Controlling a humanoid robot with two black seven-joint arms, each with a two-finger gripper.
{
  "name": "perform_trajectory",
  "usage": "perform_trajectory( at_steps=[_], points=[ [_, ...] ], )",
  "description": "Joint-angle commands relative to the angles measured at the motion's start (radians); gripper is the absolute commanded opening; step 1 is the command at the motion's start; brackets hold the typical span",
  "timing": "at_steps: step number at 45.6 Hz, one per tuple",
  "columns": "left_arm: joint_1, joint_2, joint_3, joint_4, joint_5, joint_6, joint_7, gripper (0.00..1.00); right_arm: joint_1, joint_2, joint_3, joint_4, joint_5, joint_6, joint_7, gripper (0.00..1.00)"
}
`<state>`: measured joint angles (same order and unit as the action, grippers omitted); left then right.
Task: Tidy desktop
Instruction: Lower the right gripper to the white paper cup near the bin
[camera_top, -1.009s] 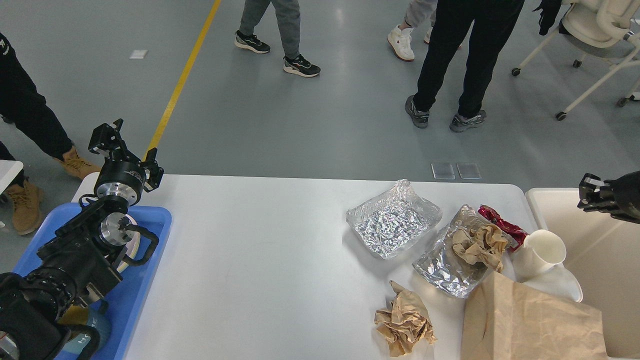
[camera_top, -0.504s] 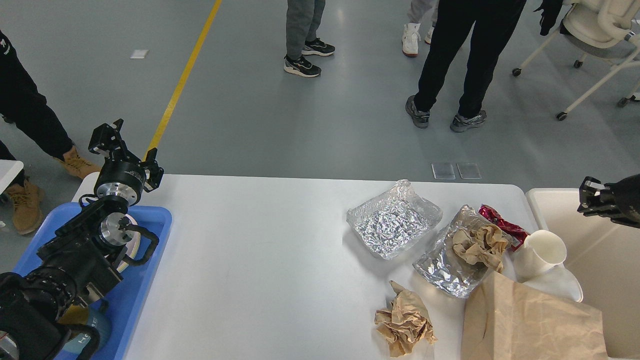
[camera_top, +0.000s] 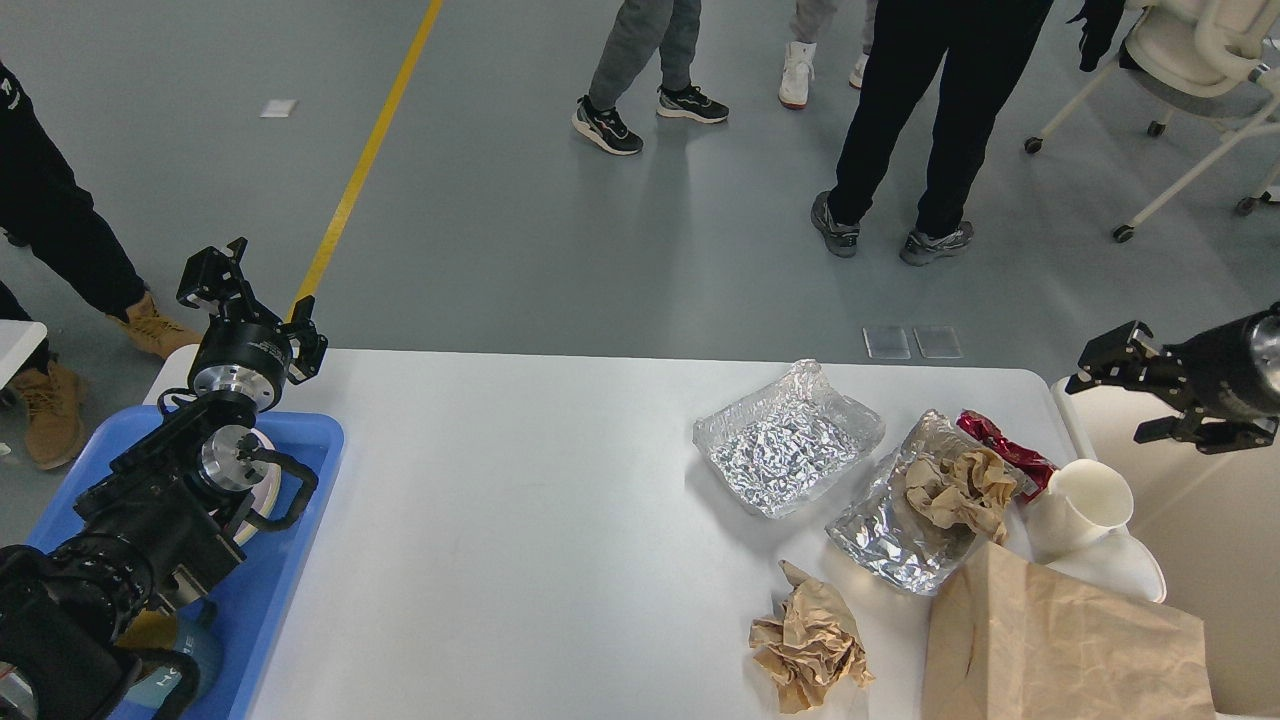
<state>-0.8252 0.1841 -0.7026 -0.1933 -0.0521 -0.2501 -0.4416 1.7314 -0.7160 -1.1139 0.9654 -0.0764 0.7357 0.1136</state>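
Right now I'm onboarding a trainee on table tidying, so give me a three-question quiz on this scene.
1. True or false: the right gripper is open and holds nothing.
2. What lies inside the foil tray nearer the paper bag? A) crumpled brown paper B) a spoon C) a can
3. Fill in: the left gripper hovers past the far end of the ___ tray, near the corner of the desktop.

Key: 1 true; 2 A; 3 blue

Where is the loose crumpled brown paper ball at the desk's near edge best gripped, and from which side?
Probably from above, jaws closing across the middle of the crumpled paper ball. It lies loose on the desktop, with the paper bag crowding its right side.
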Motion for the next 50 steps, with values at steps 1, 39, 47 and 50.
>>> perform_trajectory(
  at_steps=[1, 39, 47, 50],
  points=[
    [0.000, 0.000, 0.000, 0.000, 0.000, 0.000, 0.000, 0.96, 0.149, 0.001, -0.015, 0.012, 0.000, 0.184, 0.000, 1.00],
    [0.000, 0.000, 0.000, 0.000, 0.000, 0.000, 0.001, 0.96, -0.280, 0.043, -0.012, -0.105, -0.013, -0.166, -0.003, 1.00],
    [0.000, 0.000, 0.000, 0.000, 0.000, 0.000, 0.000, 0.96, -0.361, 0.055, 0.034, -0.134, -0.013, -0.240, -0.003, 1.00],
    [0.000, 0.000, 0.000, 0.000, 0.000, 0.000, 0.000, 0.96, -0.386, 0.070, 0.036, -0.148, -0.013, -0.255, -0.003, 1.00]
  ],
)
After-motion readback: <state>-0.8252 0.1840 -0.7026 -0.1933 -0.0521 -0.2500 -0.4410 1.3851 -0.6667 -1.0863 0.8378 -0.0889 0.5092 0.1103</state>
